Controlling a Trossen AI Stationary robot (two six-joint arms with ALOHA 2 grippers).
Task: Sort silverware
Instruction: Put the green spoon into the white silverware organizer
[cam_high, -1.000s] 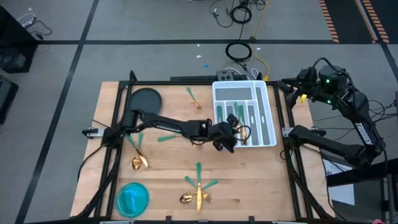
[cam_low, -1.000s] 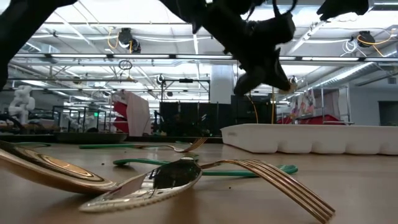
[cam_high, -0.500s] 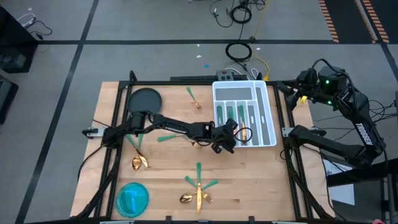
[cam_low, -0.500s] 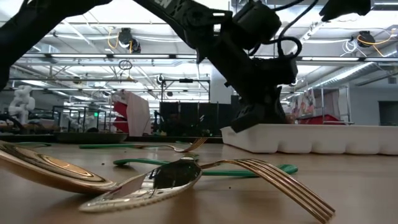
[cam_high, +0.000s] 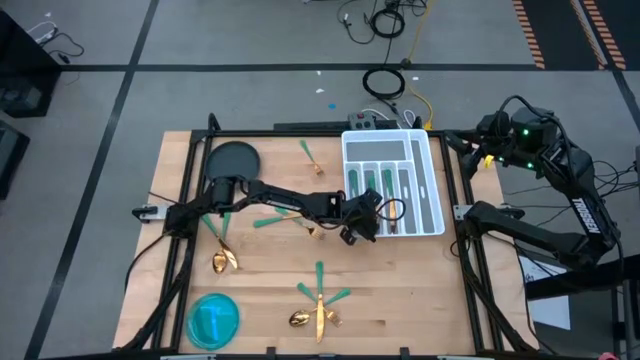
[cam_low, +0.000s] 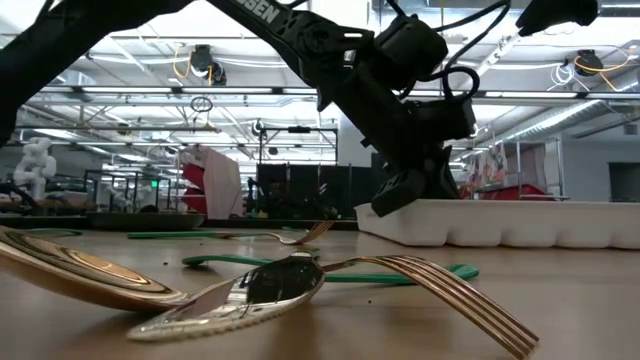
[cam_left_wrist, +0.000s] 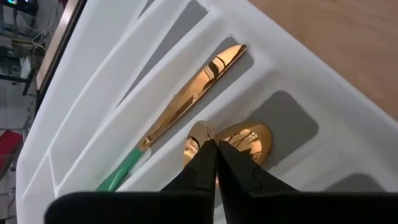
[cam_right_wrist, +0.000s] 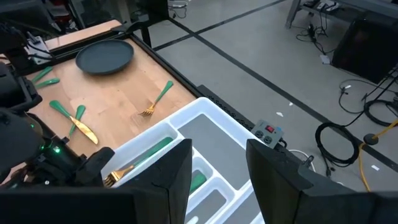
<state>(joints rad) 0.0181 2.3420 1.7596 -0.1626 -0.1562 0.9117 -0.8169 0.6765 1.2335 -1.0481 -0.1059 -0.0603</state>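
Silverware (cam_high: 320, 296) with shiny gold metal heads and slim green handles lies in several places. One fork (cam_high: 310, 157) rests alone near the far edge. A few pieces lie by the dark round plate (cam_high: 232, 160), partly under the left arm, so their number cannot be told. At least three more cross each other in a heap near the front edge; in the low view a gold spoon (cam_low: 250, 290) and a gold fork (cam_low: 440, 290) from the heap fill the foreground. About four green handles show in the slots of the white compartmented plastic tray (cam_high: 430, 215).

The left gripper (cam_high: 362, 215) reaches into the tray's near left corner. Its jaws are nearly together, tips just over the bowl of a gold spoon in the tray (cam_left_wrist: 252, 140); whether they pinch it cannot be told. A gold knife with a green handle (cam_left_wrist: 186, 102) lies in the next slot.

The right gripper (cam_right_wrist: 217, 149) waits beyond the surface's far right corner, jaws apart with nothing between them.

One round translucent blue dish (cam_high: 213, 318) sits at the near left corner. The pale wooden surface (cam_high: 420, 290) is edged by a black frame. Around it is grey floor with dark lines and coiled cables, and behind it a hall with ceiling lights.
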